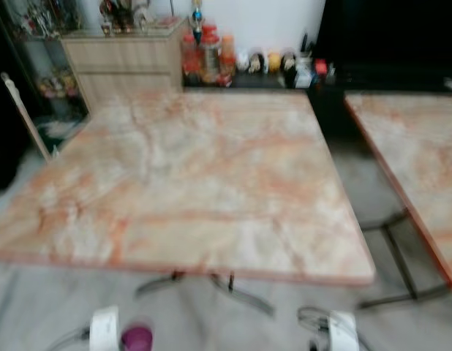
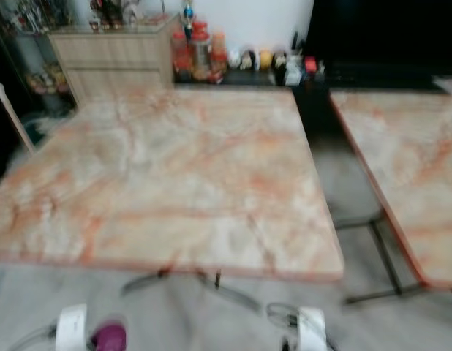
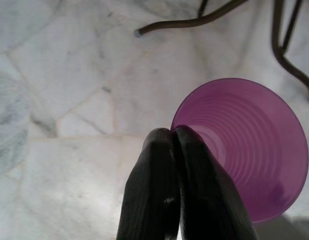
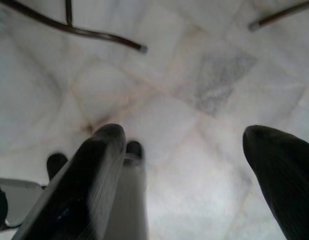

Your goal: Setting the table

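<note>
1. Your left tool (image 3: 173, 134) is pinched shut on the rim of a purple plastic cup (image 3: 249, 145), one finger inside the wall and one outside, with the cup's open mouth facing the wrist camera.
2. The cup hangs just off the fingertips, over pale marble floor (image 3: 69, 100), low and short of the marble-topped bench (image 1: 189, 183) ahead.
3. Your right tool (image 4: 194, 150) holds nothing; its two fingers stand wide apart over the floor, near the bench's metal legs (image 4: 94, 34).
4. Expect the cup to be very light, thin-walled and ribbed. It will likely flex or crack under a hard squeeze and slip under a loose one.
5. The rim grip looks sound for carrying; keep it there and set the base down flat on the bench before you let go.
6. The head views are blurred, so fine detail on the far sideboard (image 1: 123, 58) cannot be read.
</note>
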Robot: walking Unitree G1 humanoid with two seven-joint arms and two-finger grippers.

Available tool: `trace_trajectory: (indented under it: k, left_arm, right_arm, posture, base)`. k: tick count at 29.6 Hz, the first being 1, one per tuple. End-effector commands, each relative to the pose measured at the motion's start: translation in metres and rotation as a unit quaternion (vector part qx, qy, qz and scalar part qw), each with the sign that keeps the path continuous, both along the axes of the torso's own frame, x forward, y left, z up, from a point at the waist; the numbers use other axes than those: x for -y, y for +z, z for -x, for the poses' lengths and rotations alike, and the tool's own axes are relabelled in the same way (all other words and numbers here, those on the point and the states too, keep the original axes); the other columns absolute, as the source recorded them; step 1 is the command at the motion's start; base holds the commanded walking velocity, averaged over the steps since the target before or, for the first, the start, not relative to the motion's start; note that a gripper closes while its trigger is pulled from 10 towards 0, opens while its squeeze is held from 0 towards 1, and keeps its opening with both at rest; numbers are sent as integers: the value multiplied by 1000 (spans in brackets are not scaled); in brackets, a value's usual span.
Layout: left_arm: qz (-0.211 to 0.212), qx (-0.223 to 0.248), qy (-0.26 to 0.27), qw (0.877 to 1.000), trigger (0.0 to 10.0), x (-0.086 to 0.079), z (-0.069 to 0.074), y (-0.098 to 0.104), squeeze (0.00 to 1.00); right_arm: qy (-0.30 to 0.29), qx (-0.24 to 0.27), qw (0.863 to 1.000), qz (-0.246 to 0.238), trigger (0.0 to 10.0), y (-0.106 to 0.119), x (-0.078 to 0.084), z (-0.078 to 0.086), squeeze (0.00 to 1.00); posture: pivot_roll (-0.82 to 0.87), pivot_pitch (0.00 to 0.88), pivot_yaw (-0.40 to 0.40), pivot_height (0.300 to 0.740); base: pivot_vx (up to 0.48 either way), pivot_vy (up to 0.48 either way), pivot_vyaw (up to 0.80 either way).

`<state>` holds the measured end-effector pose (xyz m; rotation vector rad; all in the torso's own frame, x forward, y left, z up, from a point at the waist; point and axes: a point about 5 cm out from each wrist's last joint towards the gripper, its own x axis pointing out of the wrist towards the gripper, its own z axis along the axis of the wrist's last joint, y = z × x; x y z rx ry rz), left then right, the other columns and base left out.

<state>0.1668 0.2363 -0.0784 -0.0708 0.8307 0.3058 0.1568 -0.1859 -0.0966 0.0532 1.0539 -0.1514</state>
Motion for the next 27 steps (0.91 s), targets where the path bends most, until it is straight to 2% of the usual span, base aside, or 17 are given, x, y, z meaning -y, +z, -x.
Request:
trace_trajectory:
  k: [1,14,23,27]
  left_arm:
    - [5,0,-3,1000,10000,5,-1,-1,0]
    - [7,1,-9,1000,10000,10,-4,-1,0]
    - [7,-5,-10,1000,10000,12,-1,-3,0]
    - [6,-8,-11,1000,10000,12,1,-4,0]
  right_arm:
    - [-4,5,1000,10,10000,2,8,-4,0]
    - [2,16,1000,6,10000,4,6,-8,0]
    - [41,33,999,14,10000,9,4,-19,0]
    - [61,33,997,25,10000,9,4,-20,0]
  posture:
    - [9,0,3,740]
    - [-4,0,11,740]
    - [-10,0,11,740]
    - [-14,0,11,740]
  base:
    - [0,-341,0]
    - [0,-323,0]
    - [0,-355,0]
    - [0,-410,581]
